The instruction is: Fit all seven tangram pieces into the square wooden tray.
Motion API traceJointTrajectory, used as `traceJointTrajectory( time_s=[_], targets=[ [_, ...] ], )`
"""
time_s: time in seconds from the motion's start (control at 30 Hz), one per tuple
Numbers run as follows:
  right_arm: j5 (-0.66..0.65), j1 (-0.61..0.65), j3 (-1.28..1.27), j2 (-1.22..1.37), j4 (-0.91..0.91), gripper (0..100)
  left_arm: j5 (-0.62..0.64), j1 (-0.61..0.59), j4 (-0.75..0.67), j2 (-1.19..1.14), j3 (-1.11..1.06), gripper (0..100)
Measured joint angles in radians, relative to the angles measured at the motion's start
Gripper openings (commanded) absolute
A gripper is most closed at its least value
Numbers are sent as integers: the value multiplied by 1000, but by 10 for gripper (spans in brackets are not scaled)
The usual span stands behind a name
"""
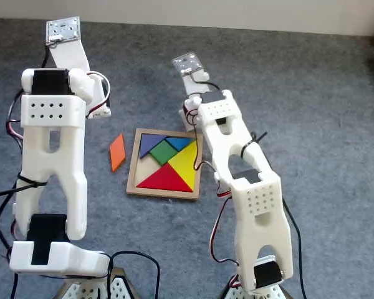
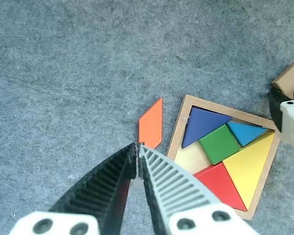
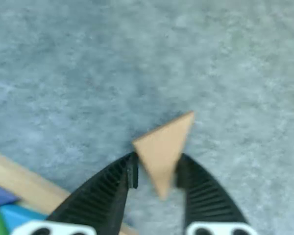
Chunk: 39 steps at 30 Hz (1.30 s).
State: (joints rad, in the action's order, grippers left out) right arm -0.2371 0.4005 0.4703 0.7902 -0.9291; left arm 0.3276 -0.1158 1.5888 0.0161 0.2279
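Progress, by our count, stands at five pieces of seven. We begin with the carpet (image 1: 311, 93), on which the tray (image 1: 164, 194) lies flat. Inside it the red triangle (image 1: 165, 179) and the yellow triangle (image 1: 184, 163), the two big ones, sit edge to edge and fill about half the square. The dark blue triangle (image 1: 151, 143), the green square (image 1: 164, 152) and the light blue triangle (image 1: 179, 144) are packed against them, each touching the next. Bare wood shows on the tray's side nearest the orange piece (image 1: 117, 151), and we take that gap as the room left for what is out.

The orange piece lies on the carpet just beside the tray, apart from its rim. The left gripper (image 2: 138, 147) is closed with nothing in it, and its tips are high over the carpet, well clear of that piece.

Smallest is the tan triangle (image 3: 162, 147), between the closing fingers of the right gripper (image 3: 157, 169), on the carpet just outside the tray. Seating these two pieces is what we judge remains.
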Motion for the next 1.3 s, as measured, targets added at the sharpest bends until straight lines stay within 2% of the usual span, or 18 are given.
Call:
traceJointTrajectory(
  time_s=[0.1,0.4,0.6,0.67,0.77,0.87,0.97,1.17,1.3],
  targets=[
    [0,-12,5,2,3,6,0,0,0,0,0,31],
    [2,-8,92,5,-235,6,0,0,0,0,0,31],
    [2,-9,118,6,-276,11,0,0,0,0,0,31],
    [2,-9,149,8,-276,48,0,0,0,0,0,31],
    [20,-8,206,8,-276,163,0,0,0,0,0,31],
    [126,-5,249,8,-276,263,0,0,0,0,0,31],
    [198,-2,269,8,-276,282,0,-2,0,0,0,31],
    [216,37,262,8,-95,282,0,-12,11,0,-9,31],
    [216,64,252,112,29,282,0,-12,11,18,-72,31]
  ],
)
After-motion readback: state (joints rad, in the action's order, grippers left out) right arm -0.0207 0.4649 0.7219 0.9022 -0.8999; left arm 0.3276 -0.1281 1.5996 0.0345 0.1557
